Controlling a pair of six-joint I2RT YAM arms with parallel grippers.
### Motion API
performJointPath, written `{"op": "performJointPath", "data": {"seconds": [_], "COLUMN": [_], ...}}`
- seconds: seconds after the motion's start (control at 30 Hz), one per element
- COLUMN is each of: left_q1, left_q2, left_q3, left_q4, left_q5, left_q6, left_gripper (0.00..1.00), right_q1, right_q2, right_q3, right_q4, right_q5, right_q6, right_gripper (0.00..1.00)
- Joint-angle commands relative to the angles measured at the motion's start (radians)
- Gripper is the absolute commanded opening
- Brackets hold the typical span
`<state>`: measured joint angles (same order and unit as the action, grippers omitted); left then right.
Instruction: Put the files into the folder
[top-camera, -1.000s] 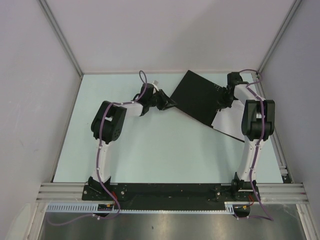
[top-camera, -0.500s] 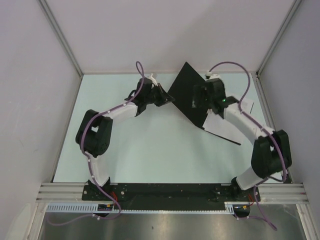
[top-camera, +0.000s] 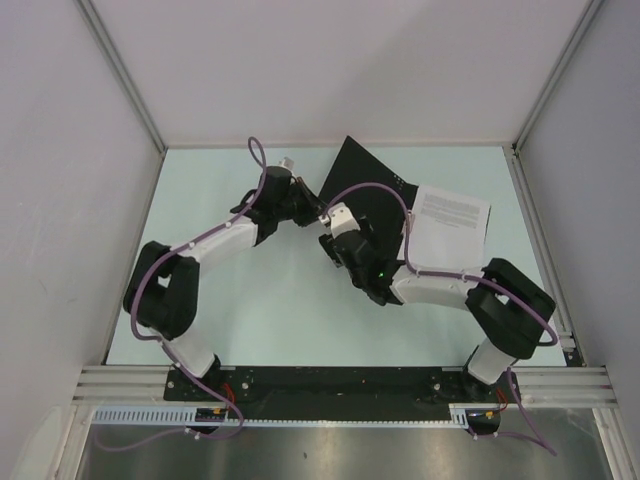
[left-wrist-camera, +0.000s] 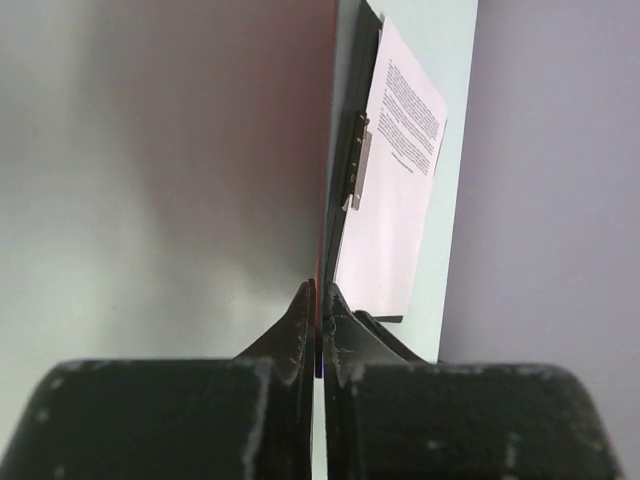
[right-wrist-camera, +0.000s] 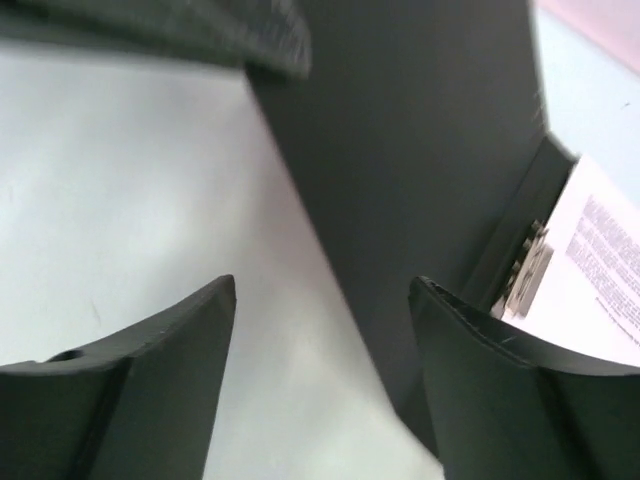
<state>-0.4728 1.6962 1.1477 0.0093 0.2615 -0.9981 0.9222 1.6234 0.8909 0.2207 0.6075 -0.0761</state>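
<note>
Folder (top-camera: 360, 165): open, at the far centre of the counter (top-camera: 280, 310). The black inner face shows. One cover is raised off the counter, and a thin red line shows along its edge in the left wrist view. A metal clip (left-wrist-camera: 355, 172) sits on the inside by the fold.

Files (top-camera: 450, 225): white sheets lying flat just right of the raised cover, toward the far right. The top sheet carries dense black text. How many lie beneath cannot be told.

Left tool (left-wrist-camera: 318, 335): reaches in from the left, fingers pinched narrow on the edge of the raised cover.

Right tool (right-wrist-camera: 322, 300): fingers spread wide with the edge of the raised cover between them. Whether it touches the cover cannot be told.
</note>
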Motion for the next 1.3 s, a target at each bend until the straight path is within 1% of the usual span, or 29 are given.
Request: {"op": "performJointPath", "data": {"seconds": [0.0, 0.03, 0.13, 0.17, 0.23, 0.27, 0.33, 0.37, 0.4, 0.43, 0.47, 0.5, 0.53, 0.67, 0.7, 0.73, 0.77, 0.8, 0.83, 0.87, 0.9, 0.93, 0.97, 1.07, 1.1, 1.13, 1.27], "left_q1": [-0.006, -0.006, -0.006, -0.006, -0.006, -0.006, -0.004, -0.003, 0.002, 0.003, 0.008, 0.011, 0.013, 0.02, 0.022, 0.025, 0.034, 0.039, 0.043, 0.052, 0.056, 0.059, 0.06, 0.06, 0.06, 0.06, 0.06], "left_q2": [-0.102, -0.121, -0.138, -0.145, -0.153, -0.165, -0.182, -0.202, -0.21, -0.222, -0.242, -0.253, -0.263, -0.331, -0.354, -0.366, -0.374, -0.388, -0.389, -0.389, -0.388, -0.389, -0.392, -0.409, -0.409, -0.409, -0.38], "left_q3": [-0.008, -0.011, -0.02, -0.023, -0.037, -0.045, -0.068, -0.074, -0.075, -0.075, -0.068, -0.063, -0.059, -0.065, -0.071, -0.08, -0.097, -0.106, -0.114, -0.124, -0.131, -0.135, -0.146, -0.187, -0.197, -0.201, -0.201], "left_q4": [0.001, 0.003, 0.006, 0.012, 0.037, 0.079, 0.113, 0.121, 0.121, 0.121, 0.115, 0.107, 0.092, 0.055, 0.051, 0.047, 0.05, 0.052, 0.057, 0.06, 0.063, 0.063, 0.063, 0.081, 0.098, 0.103, 0.127], "left_q5": [-0.002, -0.002, 0.005, 0.015, 0.038, 0.056, 0.055, 0.038, 0.035, 0.032, 0.027, 0.013, 0.005, -0.047, -0.068, -0.076, -0.077, -0.076, -0.071, -0.061, -0.05, -0.036, -0.031, -0.034, -0.031, -0.027, 0.013], "left_q6": [-0.048, -0.05, -0.051, -0.051, -0.039, -0.028, 0.012, 0.025, 0.041, 0.07, 0.087, 0.119, 0.137, 0.22, 0.245, 0.253, 0.259, 0.26, 0.259, 0.257, 0.253, 0.254, 0.254, 0.256, 0.247, 0.242, 0.213], "left_gripper": [0.0, 0.0, 0.0, 0.0, 0.0, 0.12, 0.35, 0.53, 0.59, 0.67, 0.71, 0.77, 0.82, 0.86, 0.86, 0.86, 0.86, 0.87, 0.86, 0.86, 0.86, 0.86, 0.86, 0.86, 0.86, 0.86, 0.86], "right_q1": [0.017, 0.017, 0.017, 0.012, -0.014, -0.025, -0.058, -0.075, -0.109, -0.129, -0.146, -0.192, -0.212, -0.313, -0.338, -0.392, -0.419, -0.442, -0.486, -0.506, -0.532, -0.552, -0.59, -0.641, -0.651, -0.669, -0.758], "right_q2": [0.074, 0.088, 0.101, 0.096, 0.084, 0.078, 0.058, 0.052, 0.047, 0.037, 0.032, 0.026, 0.014, -0.045, -0.049, -0.054, -0.047, -0.042, -0.042, -0.04, -0.037, -0.03, -0.016, 0.035, 0.05, 0.058, 0.073], "right_q3": [0.01, 0.01, 0.011, 0.011, 0.011, 0.01, 0.005, -0.007, -0.01, -0.018, -0.039, -0.049, -0.059, -0.142, -0.173, -0.182, -0.19, -0.207, -0.223, -0.243, -0.286, -0.297, -0.3, -0.334, -0.348, -0.366, -0.401], "right_q4": [0.313, 0.333, 0.365, 0.356, 0.329, 0.295, 0.278, 0.279, 0.279, 0.289, 0.298, 0.308, 0.324, 0.41, 0.43, 0.462, 0.48, 0.499, 0.532, 0.563, 0.632, 0.66, 0.675, 0.747, 0.764, 0.766, 0.749], "right_q5": [0.19, 0.225, 0.248, 0.244, 0.226, 0.215, 0.169, 0.147, 0.09, 0.063, 0.04, -0.027, -0.064, -0.234, -0.34, -0.392, -0.446, -0.551, -0.58, -0.633, -0.659, -0.69, -0.762, -0.854, -0.862, -0.87, -0.89], "right_q6": [-0.082, -0.082, -0.091, -0.079, -0.025, 0.002, 0.051, 0.067, 0.106, 0.128, 0.151, 0.209, 0.24, 0.389, 0.418, 0.488, 0.522, 0.565, 0.6, 0.696, 0.743, 0.786, 0.88, 1.004, 1.077, 1.107, 1.142], "right_gripper": [0.69, 0.67, 0.54, 0.39, 0.14, 0.01, 0.0, 0.0, 0.0, 0.0, 0.0, 0.0, 0.0, 0.0, 0.0, 0.0, 0.0, 0.0, 0.0, 0.0, 0.0, 0.0, 0.0, 0.0, 0.0, 0.0, 0.0]}}
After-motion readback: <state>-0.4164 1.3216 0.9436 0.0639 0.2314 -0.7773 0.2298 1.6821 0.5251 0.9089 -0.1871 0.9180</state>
